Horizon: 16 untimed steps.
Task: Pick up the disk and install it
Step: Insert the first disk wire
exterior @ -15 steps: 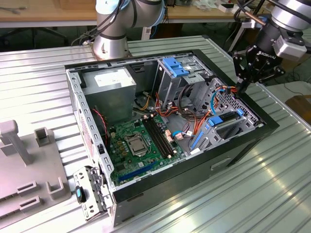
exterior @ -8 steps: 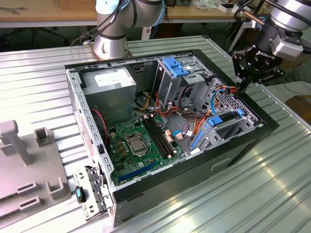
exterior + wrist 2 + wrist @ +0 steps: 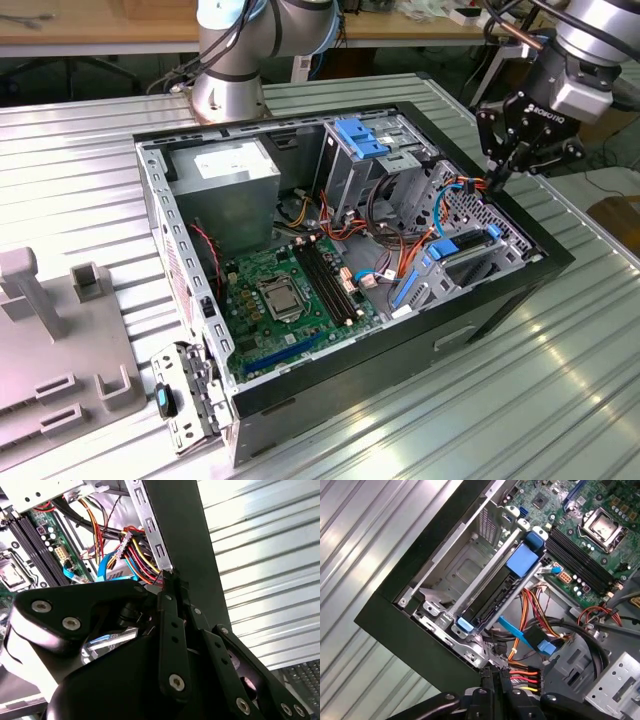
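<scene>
— Black, entry one: the tool itself. State?
— My gripper (image 3: 496, 676): black linkage fingers, tips closed on a cable connector. It hangs at the rim of the case (image 3: 405, 625), tips pointing down.
— Entry two, nearest item?
— Cable bundle (image 3: 522, 676): red, yellow and orange leads, just beside my fingertips. Soft, and likely to snag.
— Entry three?
— Blue flat cable (image 3: 520, 632): a thin strip ending in a blue plug, lying between the bundle and the disk.
— Entry four, the task's item?
— The disk (image 3: 495, 594): just beyond that strip, to one side of my tips. It is a dark grey slab in a black carrier with a blue tab at each end, lying in the metal bay at the case's corner. I judge it dense for its size, rigid, and unforgiving of knocks or drops. The metal faces look slick, and the plastic carrier probably flexes a little. The best hold, in my estimate, is across the long carrier rails near the middle, clear of the cabling.
— Entry five, farthest?
— Motherboard (image 3: 580, 545): green, well beyond the disk, with a filled socket and dark memory slots.
</scene>
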Motion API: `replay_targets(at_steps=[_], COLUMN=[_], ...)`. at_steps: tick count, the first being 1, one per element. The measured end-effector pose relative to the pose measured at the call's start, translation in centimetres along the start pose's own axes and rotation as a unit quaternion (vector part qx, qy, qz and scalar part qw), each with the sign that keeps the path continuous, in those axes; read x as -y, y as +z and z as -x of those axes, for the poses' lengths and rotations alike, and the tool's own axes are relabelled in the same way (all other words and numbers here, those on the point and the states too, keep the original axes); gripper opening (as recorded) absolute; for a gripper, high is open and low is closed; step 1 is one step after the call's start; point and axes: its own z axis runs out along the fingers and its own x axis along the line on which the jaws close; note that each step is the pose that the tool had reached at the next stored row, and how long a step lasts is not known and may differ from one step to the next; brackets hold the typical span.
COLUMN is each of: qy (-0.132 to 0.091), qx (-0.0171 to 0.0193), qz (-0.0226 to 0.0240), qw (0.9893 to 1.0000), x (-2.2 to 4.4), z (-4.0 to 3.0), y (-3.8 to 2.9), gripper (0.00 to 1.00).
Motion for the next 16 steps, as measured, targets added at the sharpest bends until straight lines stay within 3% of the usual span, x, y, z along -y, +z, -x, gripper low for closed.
replay_targets(at_steps=[3, 9, 13, 16], qy=[0.020, 0.040, 0.085, 0.097], qx=[-0.0005, -0.0010, -0.0021, -0.0024], qz=[0.0000, -0.0002, -0.0002, -0.0002], qw=[0.9998, 0.9992, 0.9964, 0.9953], x=[-0.09, -0.92, -1.08, -1.12], z=[0.07, 0.74, 0.86, 0.89], y=[0.01, 0.01, 0.04, 0.04], gripper=[0.16, 0.16, 0.16, 0.16])
